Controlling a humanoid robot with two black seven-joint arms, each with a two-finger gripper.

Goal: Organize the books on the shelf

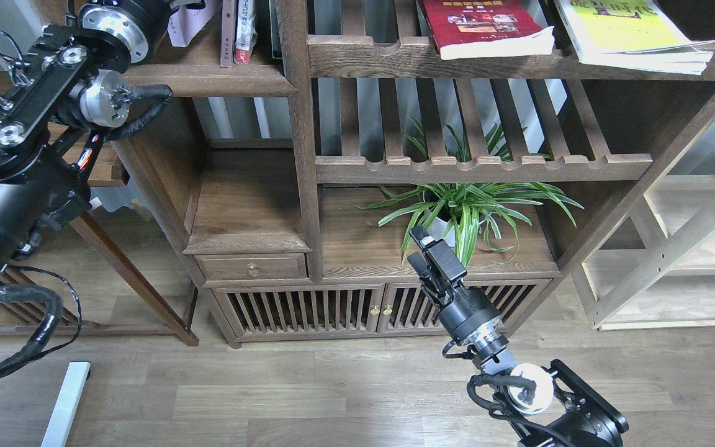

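A pale lavender-white book [188,25] hangs tilted over the left part of the dark solid shelf [208,79] at the top left. My left gripper [185,5] shows only at the top edge, shut on that book. On the upper slatted rack to the right, the dark red book [481,25] and the yellow-green book [630,31] lie flat. My right gripper [421,245] hovers low in front of the cabinet, open and holding nothing.
Thin brown and white/red-spined books [238,31] stand at the shelf's right end, against the post [298,124]. A potted spider plant [463,214] sits just behind my right gripper. Slatted racks [481,167], a small drawer [252,268] and slatted doors [308,310] lie below.
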